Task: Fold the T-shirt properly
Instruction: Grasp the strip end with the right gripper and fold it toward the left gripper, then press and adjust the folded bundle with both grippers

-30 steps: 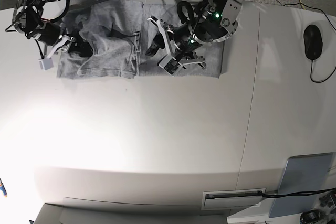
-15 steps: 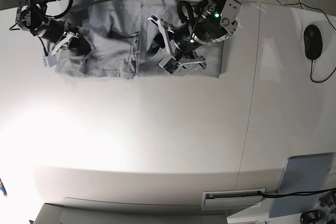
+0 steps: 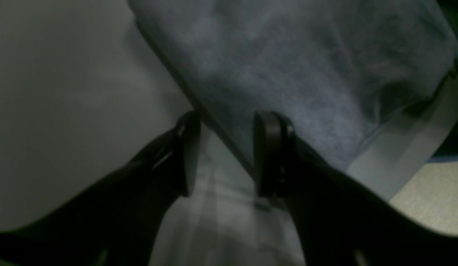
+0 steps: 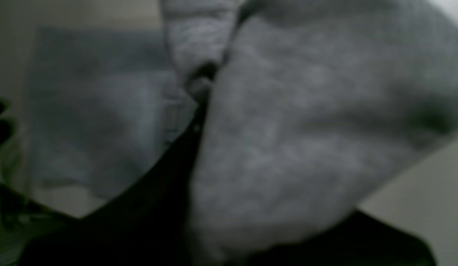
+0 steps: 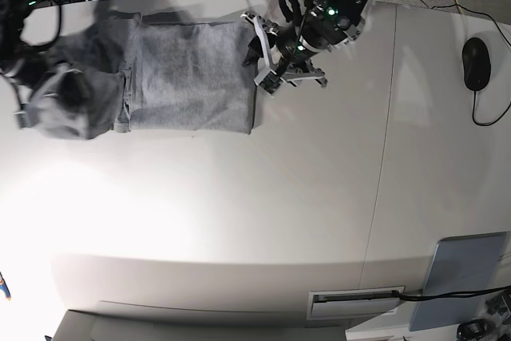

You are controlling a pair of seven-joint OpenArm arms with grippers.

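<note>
Grey T-shirt lies near the far edge of the white tabletop, its main body flat and its near and right edges straight, while its left end is bunched into a lump lifted off the surface. That lump fills the right wrist view as blurred knit, and the right hand's fingers are pinched nearly shut on the cloth. No lettering shows on the upturned side. Just off the shirt's right edge the left hand hangs with its dark fingers spread apart, the shirt's edge running between them in the murky wrist view and nothing gripped. Farther right sits a black mouse with its cable, well apart. Cables trail beyond the far edge, and bare tabletop stretches wide toward the near side.
</note>
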